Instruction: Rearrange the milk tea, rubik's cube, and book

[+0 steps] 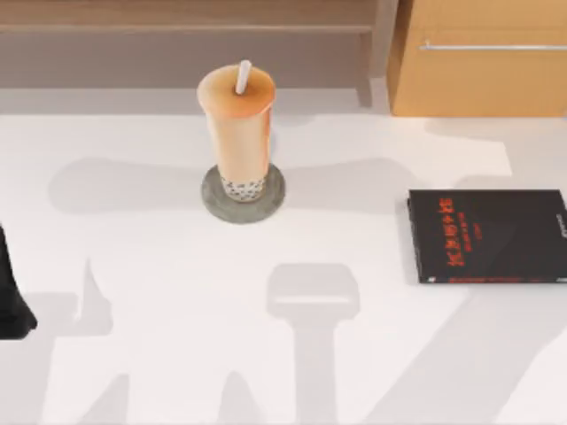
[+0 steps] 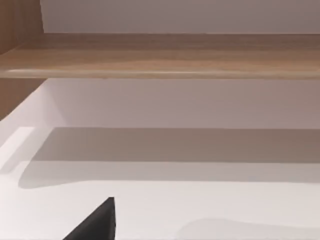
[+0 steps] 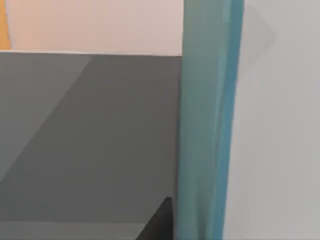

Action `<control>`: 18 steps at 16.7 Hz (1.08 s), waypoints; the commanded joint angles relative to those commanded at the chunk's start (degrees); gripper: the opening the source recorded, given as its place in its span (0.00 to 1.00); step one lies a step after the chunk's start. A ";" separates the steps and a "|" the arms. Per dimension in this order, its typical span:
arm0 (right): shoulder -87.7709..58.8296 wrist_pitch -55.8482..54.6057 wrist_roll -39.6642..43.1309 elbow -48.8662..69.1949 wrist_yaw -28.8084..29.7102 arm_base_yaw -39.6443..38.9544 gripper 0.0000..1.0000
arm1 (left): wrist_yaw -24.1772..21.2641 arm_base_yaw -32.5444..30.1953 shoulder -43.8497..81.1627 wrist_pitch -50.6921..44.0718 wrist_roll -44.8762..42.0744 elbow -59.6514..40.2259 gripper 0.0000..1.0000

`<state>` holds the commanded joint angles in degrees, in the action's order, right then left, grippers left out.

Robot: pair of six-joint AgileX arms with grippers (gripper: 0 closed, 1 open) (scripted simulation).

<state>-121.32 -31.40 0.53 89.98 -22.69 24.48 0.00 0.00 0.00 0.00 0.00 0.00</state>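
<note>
Milk tea (image 1: 236, 133) stands upright on a grey round coaster (image 1: 213, 197) near the bench's (image 1: 159, 292) far edge, likely placed there for good; dark pearls settled at its base, straw up. Black book (image 1: 487, 235) flat at the right edge. Right wrist view: teal book (image 3: 207, 125) edge-on, close by, probably held. Left arm (image 1: 11, 297) at the left edge. Either jaws' state: cannot tell
</note>
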 joint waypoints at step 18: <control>1.51 0.50 -0.09 -0.89 -0.28 0.43 0.00 | 0.00 0.00 0.00 0.00 0.00 0.00 1.00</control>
<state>-119.81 -30.90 0.44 89.08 -22.97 24.91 0.00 0.00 0.00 0.00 0.00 0.00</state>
